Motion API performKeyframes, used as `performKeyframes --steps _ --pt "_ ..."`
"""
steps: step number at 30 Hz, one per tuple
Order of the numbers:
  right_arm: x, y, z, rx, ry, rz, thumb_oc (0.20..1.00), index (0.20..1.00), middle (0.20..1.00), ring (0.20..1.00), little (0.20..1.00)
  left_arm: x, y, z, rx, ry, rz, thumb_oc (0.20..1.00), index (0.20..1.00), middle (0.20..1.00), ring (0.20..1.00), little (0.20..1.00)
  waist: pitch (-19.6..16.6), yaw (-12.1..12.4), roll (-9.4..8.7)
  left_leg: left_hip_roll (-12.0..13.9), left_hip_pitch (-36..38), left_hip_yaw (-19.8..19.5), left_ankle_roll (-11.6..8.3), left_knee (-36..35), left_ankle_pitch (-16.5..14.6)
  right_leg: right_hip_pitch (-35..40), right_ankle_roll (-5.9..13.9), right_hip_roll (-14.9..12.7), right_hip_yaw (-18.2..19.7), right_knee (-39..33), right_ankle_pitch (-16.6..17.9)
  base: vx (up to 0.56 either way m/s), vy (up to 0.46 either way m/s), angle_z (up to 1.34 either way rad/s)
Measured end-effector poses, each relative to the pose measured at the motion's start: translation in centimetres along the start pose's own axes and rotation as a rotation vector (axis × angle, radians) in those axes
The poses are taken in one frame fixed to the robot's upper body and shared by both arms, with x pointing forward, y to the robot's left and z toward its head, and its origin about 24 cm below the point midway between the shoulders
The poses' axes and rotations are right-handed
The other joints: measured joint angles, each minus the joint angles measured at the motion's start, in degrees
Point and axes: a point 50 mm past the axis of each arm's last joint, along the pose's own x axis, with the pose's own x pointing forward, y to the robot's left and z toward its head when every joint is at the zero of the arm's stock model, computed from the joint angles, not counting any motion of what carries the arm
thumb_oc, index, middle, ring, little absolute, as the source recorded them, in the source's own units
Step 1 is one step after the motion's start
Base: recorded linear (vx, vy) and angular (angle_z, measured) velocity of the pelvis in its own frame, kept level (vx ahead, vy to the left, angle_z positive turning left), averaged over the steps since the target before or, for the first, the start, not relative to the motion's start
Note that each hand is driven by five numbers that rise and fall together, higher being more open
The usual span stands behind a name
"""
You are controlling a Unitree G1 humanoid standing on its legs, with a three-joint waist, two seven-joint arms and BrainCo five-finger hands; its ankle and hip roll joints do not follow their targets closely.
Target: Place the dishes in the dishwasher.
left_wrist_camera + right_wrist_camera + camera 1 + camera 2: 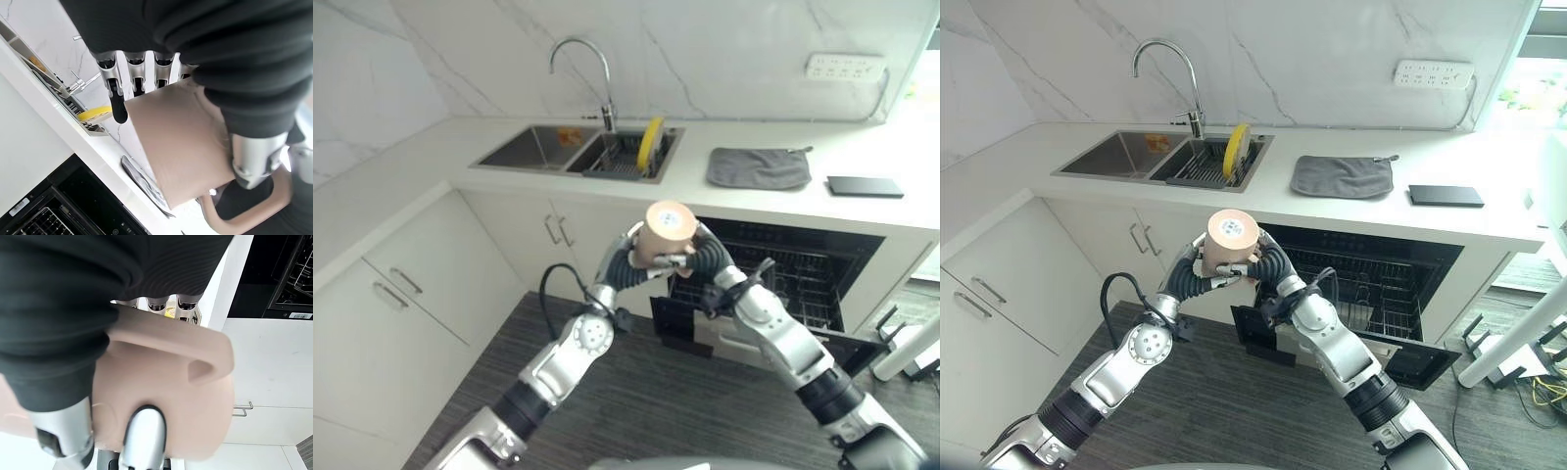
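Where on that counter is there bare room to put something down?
Bare counter left of the sink. The sink's right basin is crowded: rack and yellow plate.

Mug held up between left hand and right hand, near of the open dishwasher. Sink far left, plate upright in its rack. Cloth right of sink; dark slab farther right.

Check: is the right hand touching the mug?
Touching. The right wrist view shows the right hand pressed against the mug, fingers curled round it.
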Motion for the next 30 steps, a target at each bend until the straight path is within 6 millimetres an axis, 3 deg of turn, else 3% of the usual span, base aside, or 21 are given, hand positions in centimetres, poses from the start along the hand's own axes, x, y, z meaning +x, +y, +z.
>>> performKeyframes --steps 9,11,12,13,15,21,25,30 --pt "-0.4 0.0 -0.5 0.049 -0.006 -0.016 0.200 0.200 0.200 0.200 0.200 0.0 -0.1 0.1 -0.001 -0.008 -0.021 0.200 0.200 0.200 0.200 0.200 0.0 0.0 0.00 0.0 0.0 0.0 0.00 0.0 0.0 0.0 0.00 0.0 0.0 0.0 0.0 0.00 0.000 0.00" --pt "-0.4 0.0 -0.5 0.052 -0.006 -0.018 0.200 0.200 0.200 0.200 0.200 0.0 -0.1 0.1 -0.001 -0.008 -0.023 0.539 0.539 0.539 0.539 0.539 0.0 0.0 0.01 0.0 -0.1 0.0 0.00 0.0 0.0 0.0 0.00 0.0 0.0 0.0 0.0 0.00 0.000 0.00" --pt "-0.4 0.0 -0.5 0.058 -0.005 -0.019 0.200 0.200 0.200 0.200 0.200 0.0 -0.1 0.1 -0.001 -0.008 -0.023 0.639 0.639 0.639 0.639 0.639 0.0 0.0 0.02 0.0 -0.1 0.0 0.00 0.0 0.0 0.0 0.00 0.0 0.0 0.0 0.0 0.00 0.000 0.00" --pt "-0.5 0.0 -0.5 0.073 -0.003 -0.021 0.200 0.200 0.200 0.200 0.200 0.0 -0.1 0.1 -0.001 -0.008 -0.023 0.959 0.959 0.959 0.959 0.959 0.0 0.0 0.04 0.0 -0.1 0.0 0.00 0.0 0.0 0.0 -0.01 0.0 0.0 0.0 0.0 0.00 0.000 0.00" --pt "-0.5 0.0 -0.6 0.095 -0.007 -0.028 0.200 0.200 0.200 0.200 0.200 0.0 -0.1 0.1 0.004 -0.010 -0.024 1.000 1.000 1.000 1.000 1.000 0.0 0.0 0.05 0.0 -0.1 0.0 -0.01 0.0 0.0 0.0 -0.01 0.0 0.0 0.0 0.0 0.00 0.000 0.00" --pt "-0.5 0.1 -0.7 0.170 -0.015 -0.062 0.200 0.200 0.200 0.200 0.200 0.1 -0.2 0.3 0.006 -0.016 -0.035 1.000 1.000 1.000 1.000 1.000 -0.1 0.0 0.21 0.0 -0.2 0.0 -0.02 0.0 0.0 0.0 -0.01 0.0 -0.1 0.0 0.0 -0.01 -0.003 0.00" --pt "-0.7 -0.5 -1.1 0.296 -0.019 -0.173 0.200 0.200 0.200 0.200 0.200 0.1 -0.7 0.3 0.036 -0.014 -0.051 1.000 1.000 1.000 1.000 1.000 -0.6 -0.1 0.85 0.0 -0.3 0.0 -0.01 0.0 0.0 0.0 -0.01 0.0 -0.1 0.0 0.0 -0.04 -0.013 0.01" --pt "-1.9 -1.1 -2.0 0.390 -0.038 -0.267 0.200 0.200 0.200 0.200 0.200 -0.3 -1.5 0.3 0.037 -0.012 -0.088 1.000 1.000 1.000 1.000 1.000 -1.0 -0.4 1.58 0.0 -0.7 -0.8 -0.01 0.0 0.3 0.1 -0.05 0.1 -1.0 0.0 -0.1 -0.03 -0.024 0.08"
